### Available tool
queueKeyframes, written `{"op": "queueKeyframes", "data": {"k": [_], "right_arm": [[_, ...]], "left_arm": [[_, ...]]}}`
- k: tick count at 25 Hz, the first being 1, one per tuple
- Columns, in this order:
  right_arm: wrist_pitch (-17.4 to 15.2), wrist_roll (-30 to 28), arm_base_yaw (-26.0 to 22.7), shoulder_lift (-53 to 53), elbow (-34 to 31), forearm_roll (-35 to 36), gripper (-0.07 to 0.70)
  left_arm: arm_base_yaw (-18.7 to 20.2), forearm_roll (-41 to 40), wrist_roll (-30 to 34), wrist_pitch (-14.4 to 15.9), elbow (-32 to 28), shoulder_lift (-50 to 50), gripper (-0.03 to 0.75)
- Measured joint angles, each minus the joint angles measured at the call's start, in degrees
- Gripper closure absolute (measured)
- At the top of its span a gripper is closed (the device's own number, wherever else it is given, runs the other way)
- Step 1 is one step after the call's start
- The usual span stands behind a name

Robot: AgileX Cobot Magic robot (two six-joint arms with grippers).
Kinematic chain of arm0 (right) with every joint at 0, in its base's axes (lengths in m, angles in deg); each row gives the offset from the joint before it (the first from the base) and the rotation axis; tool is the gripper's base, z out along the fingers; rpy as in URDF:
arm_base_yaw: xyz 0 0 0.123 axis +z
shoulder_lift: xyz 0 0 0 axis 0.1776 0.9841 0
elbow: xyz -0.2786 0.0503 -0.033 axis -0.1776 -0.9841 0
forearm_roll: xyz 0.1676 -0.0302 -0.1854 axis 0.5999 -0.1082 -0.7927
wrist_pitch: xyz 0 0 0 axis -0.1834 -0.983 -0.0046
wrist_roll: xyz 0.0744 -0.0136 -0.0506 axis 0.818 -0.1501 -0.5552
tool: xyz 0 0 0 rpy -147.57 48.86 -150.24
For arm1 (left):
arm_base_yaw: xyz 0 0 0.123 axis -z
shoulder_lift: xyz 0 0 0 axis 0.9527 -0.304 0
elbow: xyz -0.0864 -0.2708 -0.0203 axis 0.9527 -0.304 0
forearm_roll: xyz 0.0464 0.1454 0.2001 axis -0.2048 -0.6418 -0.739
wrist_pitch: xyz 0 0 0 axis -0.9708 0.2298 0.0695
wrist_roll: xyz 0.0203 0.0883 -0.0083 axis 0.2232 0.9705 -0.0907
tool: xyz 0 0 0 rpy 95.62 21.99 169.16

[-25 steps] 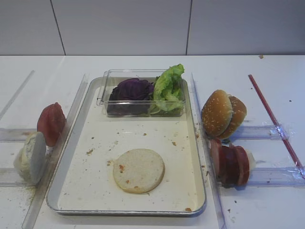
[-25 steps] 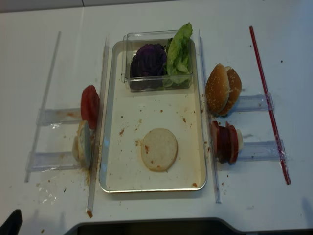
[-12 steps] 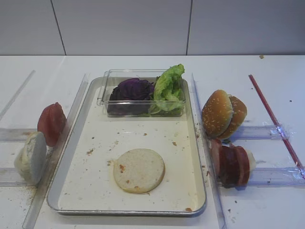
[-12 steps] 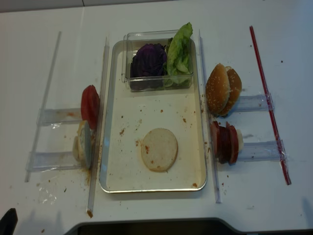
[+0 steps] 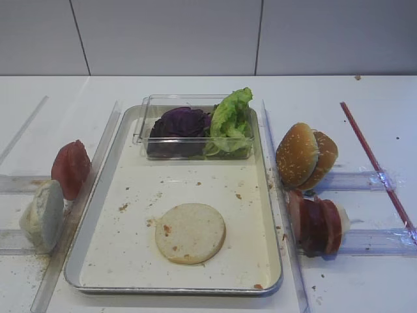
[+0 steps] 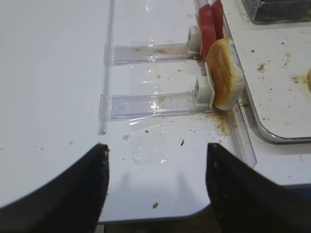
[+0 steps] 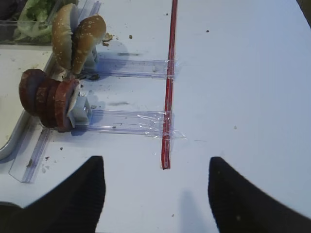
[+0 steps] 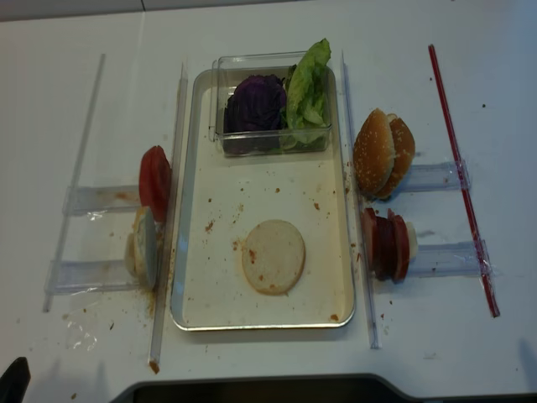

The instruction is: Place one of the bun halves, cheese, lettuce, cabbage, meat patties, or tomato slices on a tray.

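Neither overhead view really shows the arms, only the wrist cams do: the left gripper [image 6: 154,182] hangs over bare table left of the tray [image 5: 268,215] with its dark fingers [image 6: 77,189] spread wide and nothing between them, and the right gripper [image 7: 156,196] sits the same way on the tray's right side, jaws apart and empty. The left wrist cam also shows the browned edge of the bun half [image 6: 224,73] standing on edge just left of the tray, touching a tomato slice [image 6: 208,26] behind it (from above that bun looks pale and floury). On the tray's cream, crumb-strewn floor lies one bun half [image 5: 189,233], flat, round, pale with a few brown specks, toward the near end. At the tray's far end sits a clear plastic box [image 5: 144,125] holding the purple cabbage [image 5: 179,122] on the left and the ruffled green lettuce [image 5: 231,117] on the right, touching. Just right of the tray, meat patties [image 5: 316,225] stand stacked on edge, with two sesame buns [image 5: 305,155] behind them and a red strip [image 5: 374,163] farther right.
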Motion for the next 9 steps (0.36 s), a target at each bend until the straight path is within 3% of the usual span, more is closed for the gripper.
{"op": "queueKeyframes", "data": {"k": [9], "right_arm": [[0.0,0.0,0.0,0.0,0.0,0.0,0.134]], "left_arm": [[0.0,-0.1,0.0,0.0,0.0,0.0,0.293]]}}
